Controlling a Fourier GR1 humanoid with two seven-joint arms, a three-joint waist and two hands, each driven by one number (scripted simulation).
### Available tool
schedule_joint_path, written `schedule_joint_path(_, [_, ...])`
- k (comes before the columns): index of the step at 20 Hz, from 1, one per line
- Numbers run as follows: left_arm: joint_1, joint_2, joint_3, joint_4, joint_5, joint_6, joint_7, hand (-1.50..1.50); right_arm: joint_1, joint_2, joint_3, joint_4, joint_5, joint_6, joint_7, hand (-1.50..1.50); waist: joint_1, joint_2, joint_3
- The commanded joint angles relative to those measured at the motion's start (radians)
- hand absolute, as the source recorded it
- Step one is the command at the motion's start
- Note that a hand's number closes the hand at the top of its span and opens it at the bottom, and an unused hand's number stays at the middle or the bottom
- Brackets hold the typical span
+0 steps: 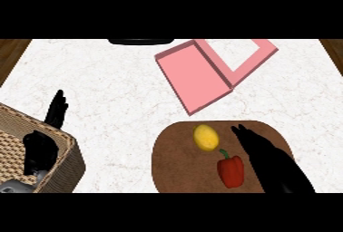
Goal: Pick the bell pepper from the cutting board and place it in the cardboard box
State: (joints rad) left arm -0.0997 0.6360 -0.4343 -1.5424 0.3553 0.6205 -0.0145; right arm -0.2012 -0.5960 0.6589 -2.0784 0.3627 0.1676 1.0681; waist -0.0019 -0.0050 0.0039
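Cutting board (pixel 178 174): bell pepper (pixel 231 172) seemingly stem-up, lengthwise.

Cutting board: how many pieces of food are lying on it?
2. A yellow lemon lies near the cutting board's middle top, and a red bell pepper just below it, beside the right hand. The hand could hide more.
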Motion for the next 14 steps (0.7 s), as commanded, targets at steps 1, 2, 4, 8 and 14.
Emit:
schedule_joint_path(1, [0.032,-0.015,-0.051,0.041,-0.024,-0.073,-0.006,0.00,-0.018,0.053,0.014,0.057,0.025,0.040,0.106,-1.50,0.003,0.006,-0.005])
schedule_joint_path(2, [0.040,0.045,-0.017,0.006,0.008,-0.103,0.022,0.00,-0.079,0.064,-0.023,0.055,-0.011,0.084,0.155,-1.50,0.012,0.005,-0.005])
schedule_joint_path(4, [-0.002,0.015,-0.034,0.042,-0.002,-0.093,0.031,0.00,-0.038,0.088,0.027,0.107,0.052,0.049,0.097,-1.50,0.004,0.007,-0.004])
schedule_joint_path(8, [0.024,0.011,-0.038,0.056,-0.001,-0.093,-0.008,0.00,0.042,0.042,-0.016,0.050,0.054,0.042,0.042,-1.50,-0.004,0.005,-0.004])
schedule_joint_path(14, [-0.011,0.036,-0.025,0.034,0.006,-0.088,0.045,0.00,0.029,0.110,-0.012,0.141,0.111,0.047,0.016,-1.50,-0.001,0.005,-0.004])
